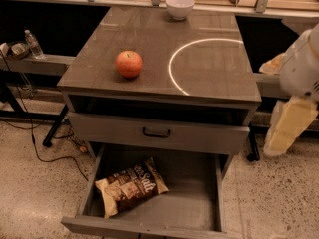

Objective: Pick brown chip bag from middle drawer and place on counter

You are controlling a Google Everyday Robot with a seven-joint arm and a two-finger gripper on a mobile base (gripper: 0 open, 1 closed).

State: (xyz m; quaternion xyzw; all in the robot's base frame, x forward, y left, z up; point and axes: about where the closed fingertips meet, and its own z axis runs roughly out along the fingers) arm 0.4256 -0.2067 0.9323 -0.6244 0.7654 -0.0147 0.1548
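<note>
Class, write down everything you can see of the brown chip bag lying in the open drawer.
The brown chip bag is crinkly dark brown foil with pale tan ends and white "Sea Salt" lettering. It lies flat and slanted on the middle drawer's grey floor, front left, near the left wall. Only the floor visibly touches it; the pincer hangs far off, right of the counter.

The brown chip bag (130, 185) lies at the left of the open middle drawer (192, 200). An apple (129, 63) sits on the counter (209, 81). The gripper (279, 138) hangs at the right edge.
</note>
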